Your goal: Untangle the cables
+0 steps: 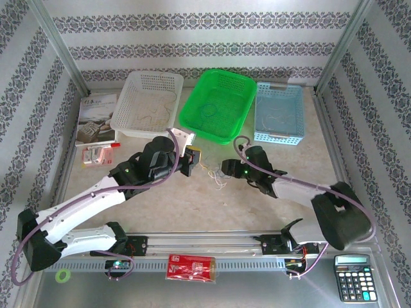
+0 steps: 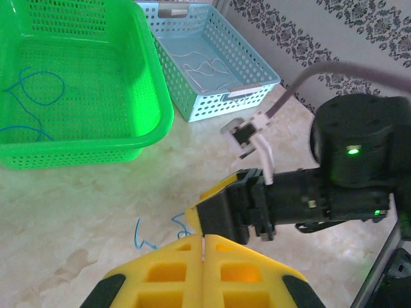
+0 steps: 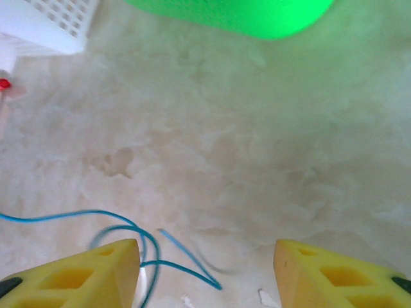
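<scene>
Trailing off-frame, blue cable (image 3: 38, 219) blurs beside right tool (image 3: 205, 256).

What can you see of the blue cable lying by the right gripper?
The blue cable is a thin, flexible strand, plastic-looking, lying loose on the pale marbled table. It curls into a loop, then a sharp kink, between the yellow fingers of the open right gripper, close to one; whether they touch is unclear.

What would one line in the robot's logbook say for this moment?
left claw: shut | right claw: open, low over table | blue cable: lying on table by right claw
</scene>
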